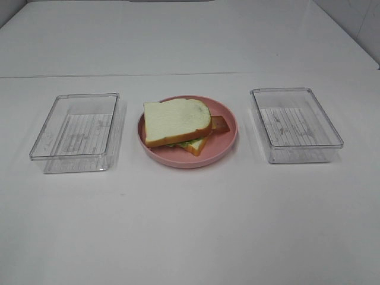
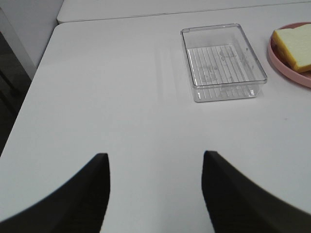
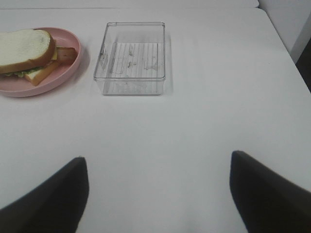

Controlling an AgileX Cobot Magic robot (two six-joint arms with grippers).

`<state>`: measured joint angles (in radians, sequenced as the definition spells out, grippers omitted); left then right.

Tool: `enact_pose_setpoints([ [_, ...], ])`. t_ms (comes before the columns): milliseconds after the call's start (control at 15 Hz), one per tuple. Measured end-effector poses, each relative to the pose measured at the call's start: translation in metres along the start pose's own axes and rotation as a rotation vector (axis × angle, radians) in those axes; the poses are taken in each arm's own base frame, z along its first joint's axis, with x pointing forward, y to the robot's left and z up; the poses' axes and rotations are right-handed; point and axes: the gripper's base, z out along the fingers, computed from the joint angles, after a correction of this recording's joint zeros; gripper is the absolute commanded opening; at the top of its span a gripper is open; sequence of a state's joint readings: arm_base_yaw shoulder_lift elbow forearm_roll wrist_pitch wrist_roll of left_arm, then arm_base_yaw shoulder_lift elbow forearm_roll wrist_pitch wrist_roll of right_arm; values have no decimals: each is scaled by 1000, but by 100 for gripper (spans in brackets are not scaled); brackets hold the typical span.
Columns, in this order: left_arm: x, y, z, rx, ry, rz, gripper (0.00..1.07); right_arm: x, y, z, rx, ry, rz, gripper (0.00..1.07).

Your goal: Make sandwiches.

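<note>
— Sat where?
— On the pink plate (image 1: pixel 227 141), between two clear trays (image 1: pixel 76 132): sandwich (image 1: pixel 178 123) stacked, lettuce and bacon poking out.
— Handled how?
— Probably light, soft, loosely layered; best pinched across both crusts.
— Grippers?
— Left gripper (image 2: pixel 154 187) and right gripper (image 3: pixel 158 194) spread wide, empty, well apart from the plate.
</note>
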<state>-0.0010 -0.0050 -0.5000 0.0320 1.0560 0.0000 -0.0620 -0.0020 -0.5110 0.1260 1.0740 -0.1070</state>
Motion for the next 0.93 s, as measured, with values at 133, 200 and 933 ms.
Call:
enact_pose_setpoints([
  [133, 0, 0, 0, -4, 0, -2, 55, 1, 0, 0, -3, -3, 1, 76],
  [200, 0, 0, 0, -13, 0, -6, 55, 1, 1, 0, -6, -3, 3, 76],
  [933, 0, 0, 0, -13, 0, -6, 55, 1, 1, 0, -7, -4, 3, 76],
])
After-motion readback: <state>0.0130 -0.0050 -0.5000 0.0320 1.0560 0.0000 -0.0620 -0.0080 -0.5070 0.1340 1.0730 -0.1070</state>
